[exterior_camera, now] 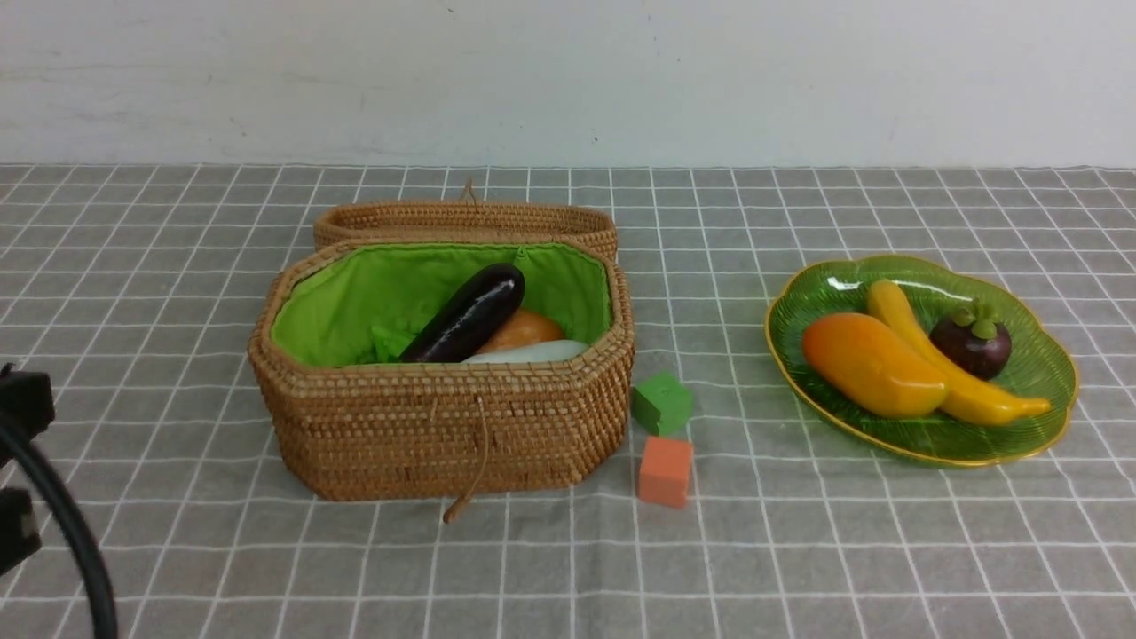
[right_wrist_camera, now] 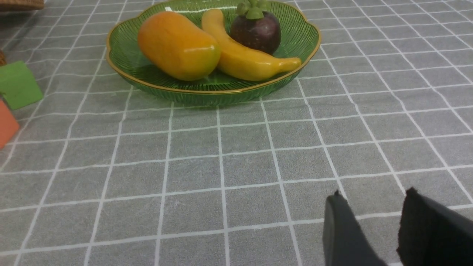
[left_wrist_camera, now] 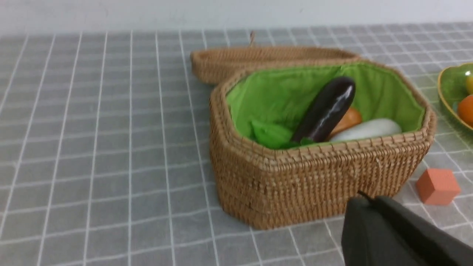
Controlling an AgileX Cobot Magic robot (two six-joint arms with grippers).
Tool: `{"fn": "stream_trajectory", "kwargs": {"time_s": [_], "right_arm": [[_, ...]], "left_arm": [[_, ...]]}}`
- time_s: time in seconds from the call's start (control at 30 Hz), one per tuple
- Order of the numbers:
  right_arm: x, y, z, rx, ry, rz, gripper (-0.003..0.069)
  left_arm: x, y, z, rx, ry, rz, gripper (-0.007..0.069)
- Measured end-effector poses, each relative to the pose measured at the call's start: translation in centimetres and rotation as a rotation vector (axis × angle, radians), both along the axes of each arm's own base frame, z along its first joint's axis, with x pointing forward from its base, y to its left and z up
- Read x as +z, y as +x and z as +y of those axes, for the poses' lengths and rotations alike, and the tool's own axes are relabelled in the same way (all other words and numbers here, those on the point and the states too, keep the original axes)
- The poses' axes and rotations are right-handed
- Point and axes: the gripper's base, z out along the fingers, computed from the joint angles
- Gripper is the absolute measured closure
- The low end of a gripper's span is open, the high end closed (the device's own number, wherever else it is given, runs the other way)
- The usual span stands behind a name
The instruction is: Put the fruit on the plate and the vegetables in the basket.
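Observation:
The wicker basket (exterior_camera: 444, 426) stands open at centre left. Inside lie the purple eggplant (exterior_camera: 466, 315), the brown potato (exterior_camera: 524, 330), the white radish (exterior_camera: 532, 352) and the light-green pod (exterior_camera: 386, 342). The green plate (exterior_camera: 1034, 364) at the right holds the mango (exterior_camera: 870, 364), the banana (exterior_camera: 941, 373) and the mangosteen (exterior_camera: 970, 344). My left gripper (left_wrist_camera: 366, 197) is shut and empty, well above the cloth, in front of the basket (left_wrist_camera: 314, 184). My right gripper (right_wrist_camera: 373, 194) is open and empty, near the cloth, some way in front of the plate (right_wrist_camera: 207, 92).
A green cube (exterior_camera: 661, 402) and an orange cube (exterior_camera: 665, 470) sit on the cloth between basket and plate. The basket's lid (exterior_camera: 466, 220) lies open behind it. Part of my left arm (exterior_camera: 22, 408) shows at the front view's left edge. A white wall runs behind the table.

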Motion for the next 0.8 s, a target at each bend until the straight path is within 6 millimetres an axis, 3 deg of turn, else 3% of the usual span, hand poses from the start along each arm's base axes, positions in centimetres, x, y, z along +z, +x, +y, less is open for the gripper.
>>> {"fn": "stream_trajectory", "kwargs": {"time_s": [0.07, 0.37, 0.47, 0.5, 0.53, 0.63, 0.8], "right_arm": [[0.0, 0.0, 0.0, 0.000, 0.000, 0.000, 0.0419], [0.0, 0.0, 0.0, 0.000, 0.000, 0.000, 0.0419], [0.0, 0.0, 0.0, 0.000, 0.000, 0.000, 0.0419], [0.0, 0.0, 0.0, 0.000, 0.000, 0.000, 0.0419], [0.0, 0.0, 0.0, 0.000, 0.000, 0.000, 0.0419], [0.0, 0.0, 0.0, 0.000, 0.000, 0.000, 0.0419], [0.0, 0.0, 0.0, 0.000, 0.000, 0.000, 0.0419]], "left_arm": [[-0.6, -0.5, 0.5, 0.022, -0.028, -0.018, 0.0633], [-7.5, -4.5, 2.8, 0.212, -0.062, -0.146, 0.0628], [-9.9, -4.9, 2.9, 0.240, -0.068, -0.135, 0.0627], [-12.0, -4.7, 3.0, 0.260, -0.063, -0.097, 0.0627], [-12.3, -4.7, 3.0, 0.262, -0.061, -0.090, 0.0627], [-15.6, -4.4, 3.1, 0.292, -0.043, 0.016, 0.0626], [-16.3, -4.4, 3.2, 0.313, -0.038, 0.031, 0.0620]]}}
